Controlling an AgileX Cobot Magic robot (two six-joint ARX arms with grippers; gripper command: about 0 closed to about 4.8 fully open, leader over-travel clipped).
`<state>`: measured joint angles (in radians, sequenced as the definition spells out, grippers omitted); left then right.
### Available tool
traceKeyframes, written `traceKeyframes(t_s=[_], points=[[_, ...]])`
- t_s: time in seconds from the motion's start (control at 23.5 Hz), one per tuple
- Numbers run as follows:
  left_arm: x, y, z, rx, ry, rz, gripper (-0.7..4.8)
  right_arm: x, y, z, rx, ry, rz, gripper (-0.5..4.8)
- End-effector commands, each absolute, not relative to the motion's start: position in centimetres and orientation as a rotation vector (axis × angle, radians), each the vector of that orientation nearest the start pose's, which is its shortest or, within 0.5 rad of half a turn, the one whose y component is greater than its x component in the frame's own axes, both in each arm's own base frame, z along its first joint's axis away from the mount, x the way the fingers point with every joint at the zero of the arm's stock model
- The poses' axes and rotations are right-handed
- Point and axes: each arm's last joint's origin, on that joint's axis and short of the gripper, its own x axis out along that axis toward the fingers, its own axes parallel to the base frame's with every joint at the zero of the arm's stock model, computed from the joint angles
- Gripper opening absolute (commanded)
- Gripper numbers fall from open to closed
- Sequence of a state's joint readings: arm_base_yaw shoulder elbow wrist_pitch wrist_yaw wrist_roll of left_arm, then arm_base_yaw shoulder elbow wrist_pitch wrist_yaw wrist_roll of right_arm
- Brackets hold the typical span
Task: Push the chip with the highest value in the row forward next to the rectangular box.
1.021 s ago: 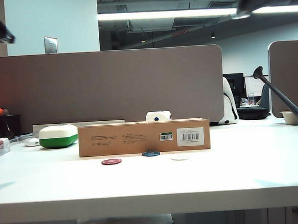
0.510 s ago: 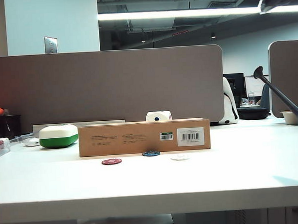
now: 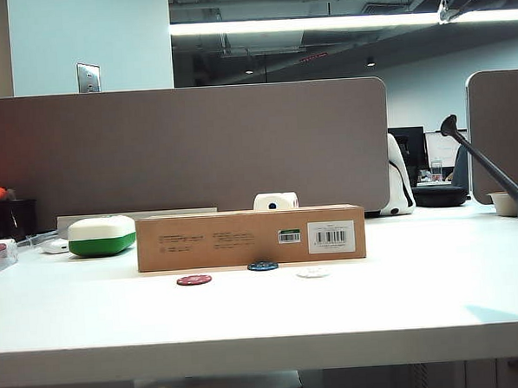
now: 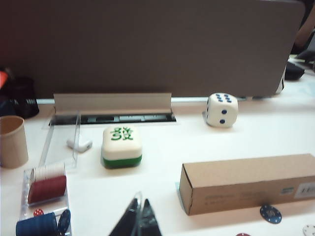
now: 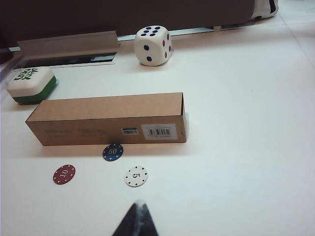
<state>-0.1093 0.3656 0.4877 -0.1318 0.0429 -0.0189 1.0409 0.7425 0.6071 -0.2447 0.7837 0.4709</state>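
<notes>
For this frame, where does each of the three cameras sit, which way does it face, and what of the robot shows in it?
Exterior: low at the table's front edge, facing the rectangular box; only a dark arm part at top right.
Left wrist: raised, looking down over the box's end; left hand tips, apparently shut, at the frame's edge.
Right wrist: raised, looking down at the chip beside the box; right hand tips, apparently shut.
All three share box, blue chip and dice.

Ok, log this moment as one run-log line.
blue 50 chip: beside cardboard box, ahead of red 10 chip and white 5 chip | left gripper: shut, raised | right gripper: shut, raised
</notes>
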Motion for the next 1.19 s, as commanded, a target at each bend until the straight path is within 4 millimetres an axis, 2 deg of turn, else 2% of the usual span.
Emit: traceKeyframes(t_s=[0.04,0.17,0.3,0.47,0.51,0.6,0.89,1.19], points=[[9.7,-1.2,29.3,-0.015,-0.048,-0.153,-0.05,9.8,12.6,27.7,0.174,0.282,0.193,-0.05],[8.8,-0.9,29.4,0.008,-0.079,-0.126,-0.05,9.8,12.6,27.7,0.175,0.281,0.193,-0.05],[8.3,-0.4,28.7,0.014,-0.073,-0.065,-0.05,9.8,12.6,27.7,0.175,0.281,0.194,-0.05],[8.4,0.1,24.6,-0.020,-0.057,-0.014,-0.05,9.8,12.6,27.7,0.176,0.281,0.194,-0.05],[8.5,0.2,23.0,-0.042,-0.077,-0.021,-0.05,9.8,12.7,27.7,0.173,0.282,0.193,-0.05],[8.6,0.3,21.1,-0.055,-0.117,-0.022,-0.05,9.8,12.7,27.7,0.174,0.282,0.194,-0.05],[9.7,0.3,17.0,-0.066,-0.051,-0.027,-0.05,9.8,12.7,27.6,0.170,0.284,0.193,-0.05],[9.7,0.4,16.9,-0.051,-0.042,0.029,-0.05,9.8,12.7,27.6,0.171,0.284,0.194,-0.05]])
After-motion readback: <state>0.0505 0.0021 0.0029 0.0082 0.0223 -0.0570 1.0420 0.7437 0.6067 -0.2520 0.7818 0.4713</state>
